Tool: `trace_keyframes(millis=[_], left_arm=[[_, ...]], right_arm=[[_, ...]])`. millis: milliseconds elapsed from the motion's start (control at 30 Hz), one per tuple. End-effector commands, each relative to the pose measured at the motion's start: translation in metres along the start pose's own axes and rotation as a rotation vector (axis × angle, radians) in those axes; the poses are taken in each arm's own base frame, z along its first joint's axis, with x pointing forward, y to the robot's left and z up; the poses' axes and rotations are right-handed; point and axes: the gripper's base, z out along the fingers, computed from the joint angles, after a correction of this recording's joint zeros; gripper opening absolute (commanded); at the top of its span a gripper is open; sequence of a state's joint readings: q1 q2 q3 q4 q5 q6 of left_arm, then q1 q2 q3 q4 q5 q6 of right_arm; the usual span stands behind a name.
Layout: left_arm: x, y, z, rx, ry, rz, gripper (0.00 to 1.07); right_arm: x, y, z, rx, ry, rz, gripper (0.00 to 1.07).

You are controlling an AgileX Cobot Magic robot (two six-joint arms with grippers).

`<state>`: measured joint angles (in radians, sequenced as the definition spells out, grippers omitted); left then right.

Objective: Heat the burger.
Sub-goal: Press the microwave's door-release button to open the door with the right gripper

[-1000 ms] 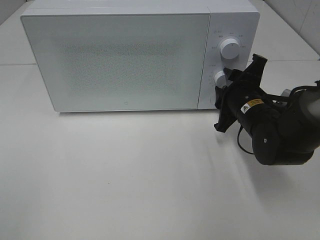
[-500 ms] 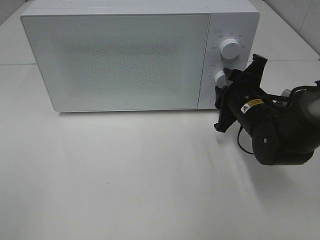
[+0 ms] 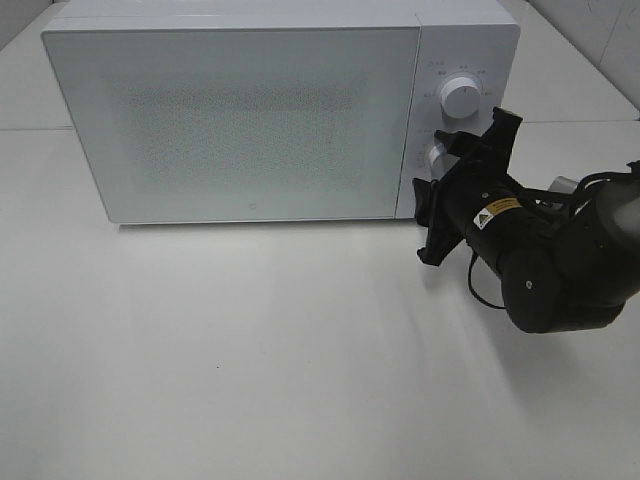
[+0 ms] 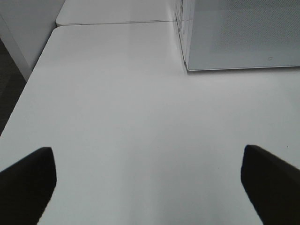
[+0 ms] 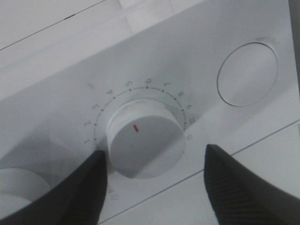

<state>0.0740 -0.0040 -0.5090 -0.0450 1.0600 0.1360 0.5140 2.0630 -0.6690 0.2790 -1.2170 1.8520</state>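
The left tool is held above the bare white worktop, toward its left side. It is spread to its full width and nothing is gripped between its dark fingers. Beyond it, the left corner of the microwave is seen.

On the right, the black right arm is stretched over the worktop toward the microwave's control panel. The right tool is set around the lower knob. One finger is seen right at the knob's edge, while a clear gap is left between the knob and the other finger, so the tool is parted wider than the knob and nothing is clamped. A small red mark is carried on the knob's face, and a ring of numbers is printed around it.

Farther back on the panel, the upper knob is left untouched. The microwave door is shut. The burger cannot be made out in any view.
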Motion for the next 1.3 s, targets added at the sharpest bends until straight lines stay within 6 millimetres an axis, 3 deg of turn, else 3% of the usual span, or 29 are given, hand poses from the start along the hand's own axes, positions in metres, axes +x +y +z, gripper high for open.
trace_keyframes(millis=[33, 200, 467, 733, 933, 1100, 1300], left_arm=[[0.001, 0.000, -0.002, -0.003, -0.026, -0.010, 1.05], [0.001, 0.000, -0.002, -0.003, -0.026, -0.010, 1.05], [0.001, 0.000, -0.002, -0.003, -0.026, -0.010, 1.05], [0.001, 0.000, -0.002, -0.003, -0.026, -0.010, 1.05], [0.001, 0.000, -0.002, -0.003, -0.026, -0.010, 1.05], [0.001, 0.000, -0.002, -0.003, -0.026, -0.010, 1.05], [0.001, 0.000, -0.002, -0.003, -0.026, -0.010, 1.05]], right_arm=[[0.007, 0.018, 0.001, -0.177, 0.062, 0.010, 0.66], [0.006, 0.017, 0.000, -0.173, 0.060, 0.008, 0.74], [-0.001, 0.010, -0.013, -0.134, 0.036, -0.002, 0.74], [-0.003, 0.020, -0.030, -0.144, 0.016, -0.067, 0.74], [-0.007, 0.029, -0.058, -0.141, -0.004, -0.310, 0.74], [-0.009, 0.043, -0.090, -0.165, -0.019, -0.623, 0.74], [-0.011, 0.056, -0.117, -0.203, -0.037, -0.834, 0.74]])
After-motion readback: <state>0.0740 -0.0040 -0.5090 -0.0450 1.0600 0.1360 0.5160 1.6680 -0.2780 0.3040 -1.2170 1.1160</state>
